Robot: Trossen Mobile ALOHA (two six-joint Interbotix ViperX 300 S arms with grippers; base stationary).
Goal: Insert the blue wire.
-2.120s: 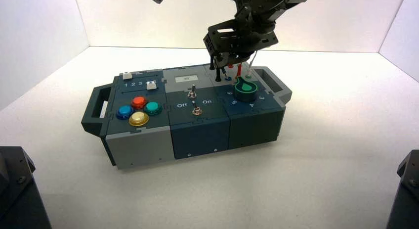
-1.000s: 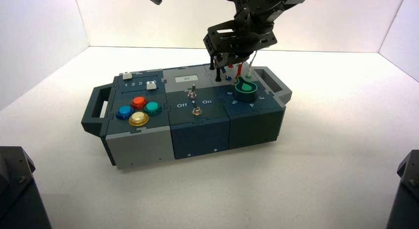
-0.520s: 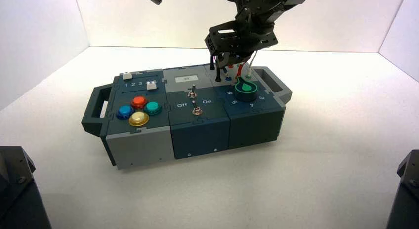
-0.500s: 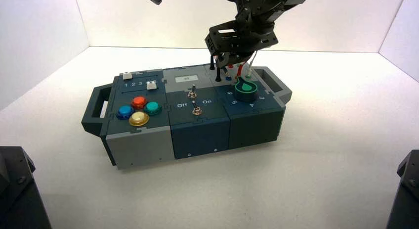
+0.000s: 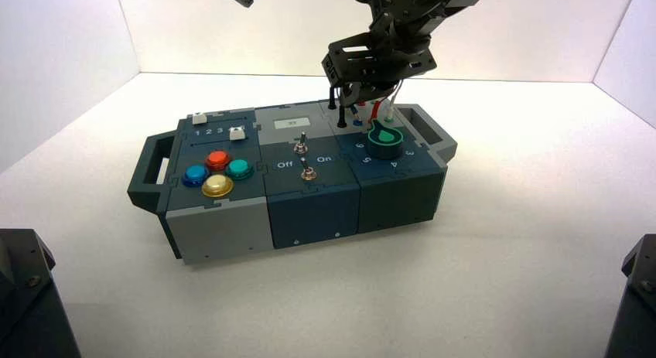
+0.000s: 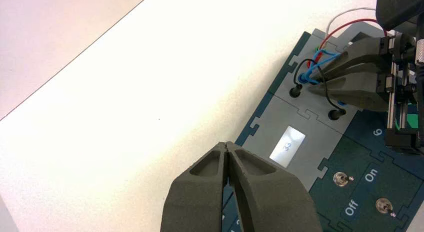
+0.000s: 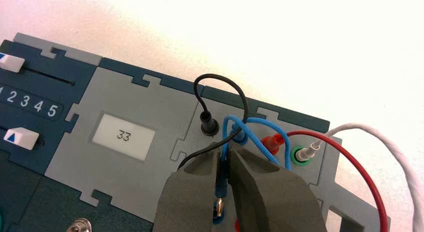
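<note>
My right gripper [image 7: 225,159] is shut on one slim blue plug of the blue wire [image 7: 260,124]. The plug's metal tip [image 7: 219,208] points down at a blue socket [image 7: 216,221], just above it or barely in. The wire's other plug [image 7: 241,137] sits in a second blue socket. In the high view the right gripper [image 5: 362,95] hangs over the box's far right corner, behind the green knob [image 5: 384,141]. My left gripper [image 6: 227,146] is shut and empty, above the box's far edge near the display.
On the grey panel of the box [image 5: 309,196] are a black-plugged wire [image 7: 208,124], a red plug [image 7: 274,141] and a white plug in a green socket [image 7: 305,153]. The display [image 7: 123,136] reads 33. Two toggle switches [image 5: 303,147] and coloured buttons [image 5: 217,172] lie nearer.
The right gripper has edged slightly to the right with the blue plug still in it. The left arm has not moved.
</note>
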